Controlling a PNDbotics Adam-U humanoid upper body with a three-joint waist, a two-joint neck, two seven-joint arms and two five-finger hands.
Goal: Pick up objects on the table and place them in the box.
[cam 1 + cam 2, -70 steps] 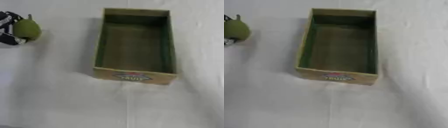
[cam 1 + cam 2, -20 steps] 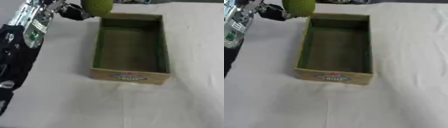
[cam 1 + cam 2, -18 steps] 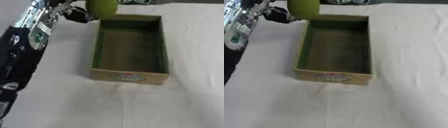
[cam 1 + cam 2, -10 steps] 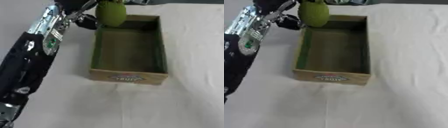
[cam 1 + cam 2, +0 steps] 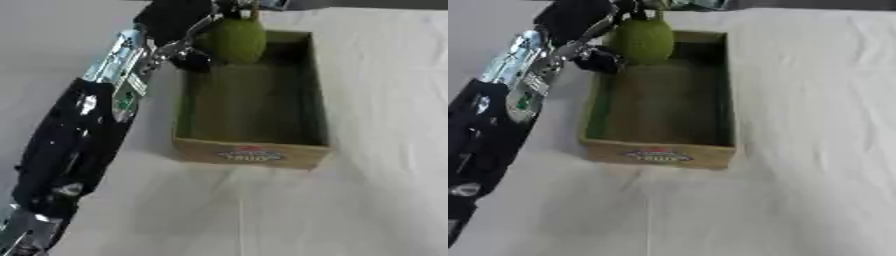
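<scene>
A green pear-shaped fruit [image 5: 233, 40] hangs over the far end of the open cardboard box [image 5: 250, 153], just inside its far left corner. My left hand [image 5: 178, 16] is shut on the fruit from the left, its fingers curled round it. The left arm [image 5: 87, 125] stretches in from the lower left corner, along the box's left side. The box's green-lined inside [image 5: 662, 107] holds nothing that I can see. A printed label marks its near wall. My right hand shows in neither view.
The box stands lengthwise on a white cloth-covered table [image 5: 385, 125]. A dark strip [image 5: 385, 4] runs along the table's far edge. Bare cloth lies to the right of the box and in front of it.
My left hand has lifted the fruit from the table's left side and carried it right, from beside the box's far left corner to above its far end.
</scene>
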